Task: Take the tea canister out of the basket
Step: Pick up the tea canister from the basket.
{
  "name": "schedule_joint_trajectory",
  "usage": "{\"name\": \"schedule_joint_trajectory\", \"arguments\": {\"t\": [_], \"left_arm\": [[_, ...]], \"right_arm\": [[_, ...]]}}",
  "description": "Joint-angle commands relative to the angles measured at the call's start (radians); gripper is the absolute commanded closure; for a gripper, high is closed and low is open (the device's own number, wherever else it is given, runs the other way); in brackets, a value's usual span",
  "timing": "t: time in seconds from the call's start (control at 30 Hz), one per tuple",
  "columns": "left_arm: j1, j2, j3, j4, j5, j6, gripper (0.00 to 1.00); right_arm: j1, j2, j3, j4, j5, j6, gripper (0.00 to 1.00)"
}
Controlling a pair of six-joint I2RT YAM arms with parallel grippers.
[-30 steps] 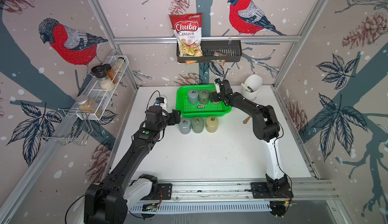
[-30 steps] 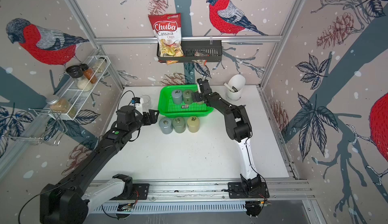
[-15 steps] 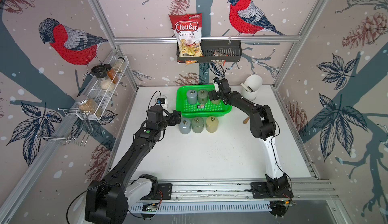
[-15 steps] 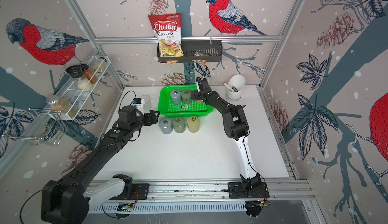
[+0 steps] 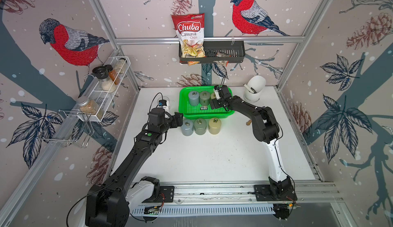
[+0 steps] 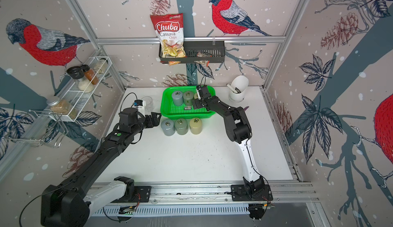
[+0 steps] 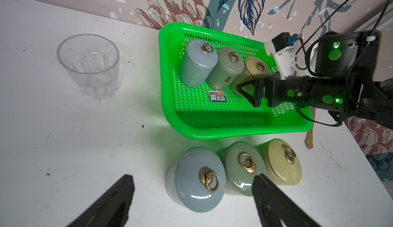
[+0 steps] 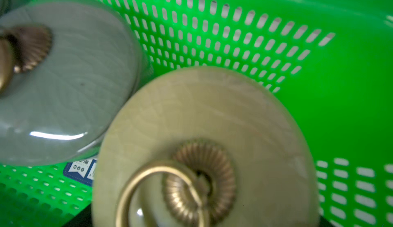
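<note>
The green basket (image 5: 187, 114) (image 7: 212, 134) stands at the back middle of the table. Three tea canisters stand in a row inside it: blue-grey (image 5: 193, 98), green (image 5: 204, 98) and beige (image 7: 253, 68). My right gripper (image 5: 214, 100) is down in the basket, open, with its jaws on either side of the beige canister (image 8: 212, 119), whose ringed lid fills the right wrist view. My left gripper (image 7: 192, 177) (image 5: 178, 119) hangs open over the table, beside a blue-grey canister (image 5: 187, 127) in front of the basket.
A green canister (image 5: 200, 125) and a beige canister (image 5: 214, 125) stand in front of the basket too. A clear glass (image 7: 89, 66) stands left of the basket, a white cup (image 5: 254, 88) at the back right. A black rack (image 5: 223, 52) and a wire shelf (image 5: 106, 87) hang on the walls.
My right gripper has moved a little left and lower in the basket, closing in on the beige canister. The left arm has hardly moved.
</note>
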State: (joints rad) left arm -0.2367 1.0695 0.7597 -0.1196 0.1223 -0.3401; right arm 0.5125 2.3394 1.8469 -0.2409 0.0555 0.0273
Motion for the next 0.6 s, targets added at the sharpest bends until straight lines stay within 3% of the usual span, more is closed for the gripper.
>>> {"name": "schedule_joint_trajectory", "arguments": {"t": [0.0,0.47,0.57], "left_arm": [[-0.001,-0.008,-0.003,0.017,-0.006,0.008,0.09],[-0.001,-0.011,0.007,0.006,-0.020,0.019,0.08],[-0.001,-0.007,0.011,0.006,-0.019,0.019,0.08]], "right_arm": [[-0.002,-0.007,0.002,-0.012,0.045,0.013,0.00],[-0.013,0.070,0.121,-0.035,-0.001,-0.029,0.00],[-0.013,0.069,0.113,-0.038,-0.013,-0.032,0.05]]}}
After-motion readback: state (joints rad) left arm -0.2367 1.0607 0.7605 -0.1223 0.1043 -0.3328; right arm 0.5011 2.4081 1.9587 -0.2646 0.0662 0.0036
